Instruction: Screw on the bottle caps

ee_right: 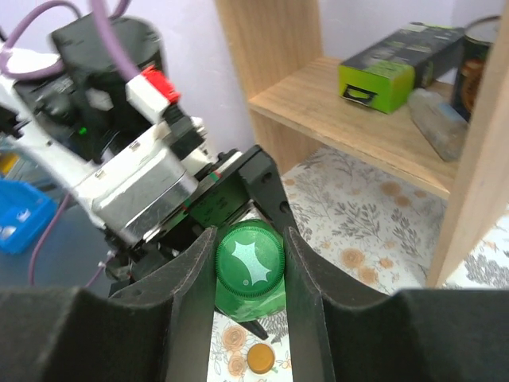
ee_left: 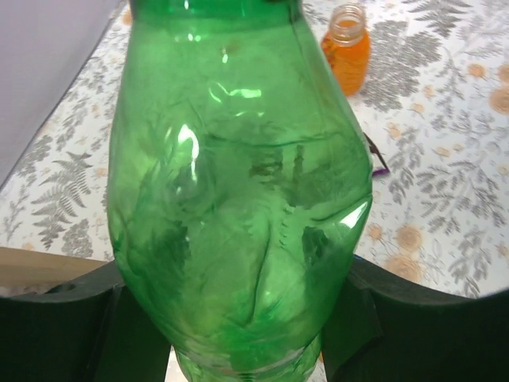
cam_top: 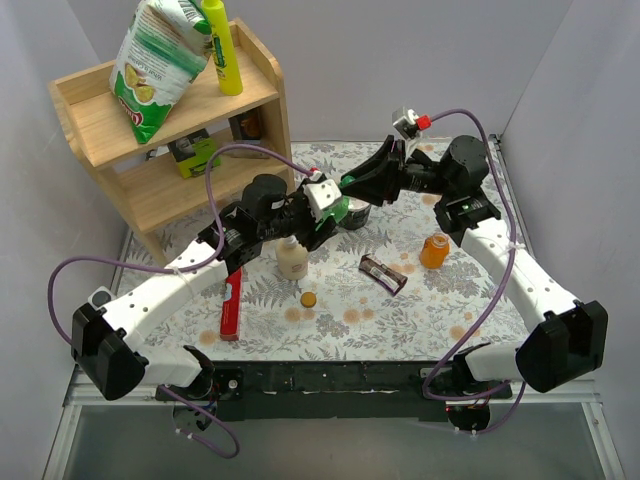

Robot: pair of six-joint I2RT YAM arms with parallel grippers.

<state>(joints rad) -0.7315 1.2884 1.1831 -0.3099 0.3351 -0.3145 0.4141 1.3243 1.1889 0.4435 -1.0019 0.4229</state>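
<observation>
The translucent green bottle fills the left wrist view, and my left gripper is shut on its lower body, holding it off the table. Its dark green cap sits on the bottle's neck. My right gripper is shut on this cap, with both fingers pressed against its ribbed sides. The orange bottle stands uncapped on the mat to the right. The orange-brown cap lies loose on the mat.
A cream bottle with a white top stands just under the left gripper. A red flat object and a brown wrapper lie on the floral mat. A wooden shelf with items stands at the back left.
</observation>
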